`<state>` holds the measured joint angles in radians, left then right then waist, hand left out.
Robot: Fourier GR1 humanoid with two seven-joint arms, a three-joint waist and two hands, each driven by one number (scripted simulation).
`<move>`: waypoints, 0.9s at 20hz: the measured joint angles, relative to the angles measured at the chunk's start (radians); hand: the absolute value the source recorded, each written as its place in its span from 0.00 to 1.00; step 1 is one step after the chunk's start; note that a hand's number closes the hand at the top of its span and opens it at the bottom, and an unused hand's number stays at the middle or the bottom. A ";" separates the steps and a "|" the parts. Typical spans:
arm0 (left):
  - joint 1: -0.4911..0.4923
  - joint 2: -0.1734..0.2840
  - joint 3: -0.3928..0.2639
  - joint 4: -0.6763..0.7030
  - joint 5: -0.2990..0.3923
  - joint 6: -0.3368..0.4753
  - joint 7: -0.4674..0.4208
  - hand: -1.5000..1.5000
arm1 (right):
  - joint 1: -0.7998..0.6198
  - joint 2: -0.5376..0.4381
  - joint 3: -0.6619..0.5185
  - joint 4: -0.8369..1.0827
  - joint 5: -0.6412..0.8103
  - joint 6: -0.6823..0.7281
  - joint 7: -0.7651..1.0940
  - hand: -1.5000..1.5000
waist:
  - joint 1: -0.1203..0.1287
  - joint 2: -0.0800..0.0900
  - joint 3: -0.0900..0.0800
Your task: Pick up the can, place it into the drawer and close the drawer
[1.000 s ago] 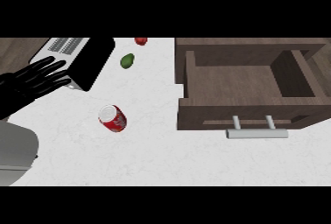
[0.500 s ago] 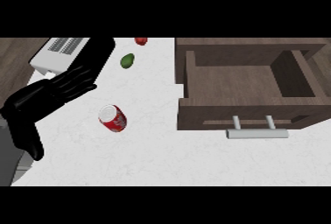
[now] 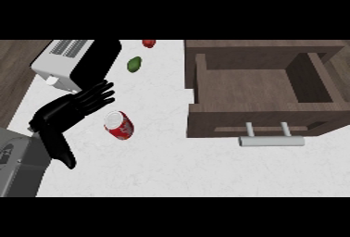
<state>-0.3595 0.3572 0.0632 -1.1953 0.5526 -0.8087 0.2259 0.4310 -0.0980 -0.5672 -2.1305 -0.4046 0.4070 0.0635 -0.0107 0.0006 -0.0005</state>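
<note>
**Left hand spread beside the can, drawer open**

The black left hand (image 3: 77,105) comes in from the lower left on a grey forearm (image 3: 17,159) and lies low over the white counter top (image 3: 171,162). Its fingers are straight and fanned, pointing toward two o'clock, and they hold nothing; the fingertips end just beside the can without visibly touching it. The thumb trails back toward six o'clock.

The red cylindrical can with white markings (image 3: 119,125) lies tipped on its side on the counter, at about five o'clock from the fingertips, its silver top facing up and to the left. It sits well apart from the dark brown wooden drawer (image 3: 263,88), which stands pulled open at three o'clock from the can, its pale metal bar handle (image 3: 271,140) facing the lower edge.

A white boxy toaster with a slotted top (image 3: 65,62) sits at eleven o'clock from the hand. A small green fruit (image 3: 134,64) and a small red fruit (image 3: 148,43) lie at twelve o'clock from the can.

The right hand is out of sight.
</note>
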 measured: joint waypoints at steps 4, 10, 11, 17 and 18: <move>0.003 -0.028 0.008 0.074 -0.128 -0.002 -0.111 0.00 | 0.001 -0.013 -0.042 0.004 -0.035 0.027 0.009 0.00 | -0.001 0.000 0.000; -0.057 -0.032 0.032 0.279 -0.311 0.006 -0.329 0.00 | -0.014 0.000 -0.048 -0.003 -0.033 0.034 0.037 0.00 | -0.006 0.003 0.000; -0.077 -0.032 0.035 0.319 -0.333 0.011 -0.353 0.00 | 0.001 0.006 -0.052 -0.013 -0.037 0.046 0.037 0.00 | -0.007 0.003 -0.001; -0.156 -0.013 0.037 0.535 -0.461 0.031 -0.520 0.00 | 0.000 0.010 -0.084 -0.022 -0.054 0.072 0.045 0.00 | -0.010 0.004 -0.001; -0.163 -0.028 0.029 0.559 -0.485 0.053 -0.544 0.00 | -0.001 0.015 -0.079 -0.033 -0.058 0.071 0.054 0.00 | -0.011 0.004 -0.001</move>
<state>-0.5221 0.3292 0.0918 -0.6361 0.0679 -0.7560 -0.3183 0.4300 -0.0826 -0.6464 -2.1632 -0.4628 0.4783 0.1177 -0.0219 0.0047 -0.0012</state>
